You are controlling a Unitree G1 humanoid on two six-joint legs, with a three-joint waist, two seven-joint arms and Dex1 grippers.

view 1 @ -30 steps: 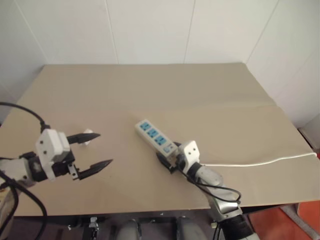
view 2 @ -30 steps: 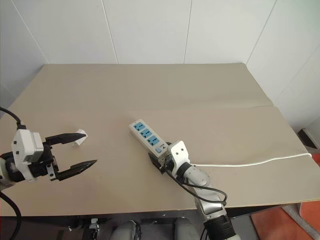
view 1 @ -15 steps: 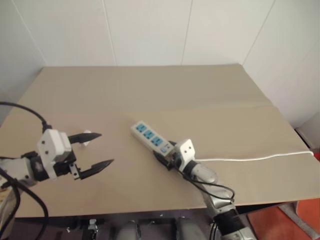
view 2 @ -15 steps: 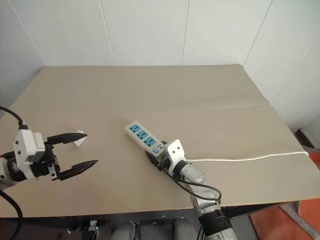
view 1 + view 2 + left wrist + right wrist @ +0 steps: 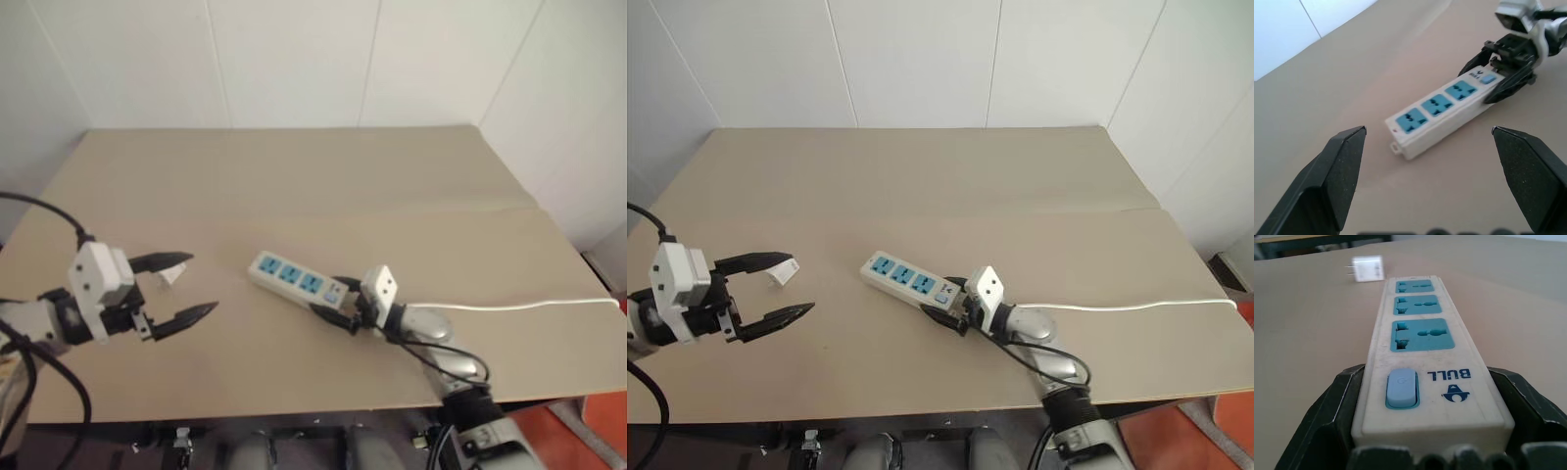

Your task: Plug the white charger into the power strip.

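Right gripper (image 5: 950,308) is clamped on the switch end of the power strip (image 5: 906,282), one black finger down each long side, both touching the casing; the right wrist view confirms the strip wedged between the pads. The strip lies flat near the middle of the table (image 5: 921,186), its three blue sockets facing up, with the free end pointing toward the robot's left. Its white cord (image 5: 1136,306) runs off to the right table edge. Left gripper (image 5: 764,290) hovers above the table on the left side, fingers spread wide, nothing between them. The white charger (image 5: 784,271) sits on the tabletop just beyond the left gripper's far finger, well apart from the strip, not plugged in.
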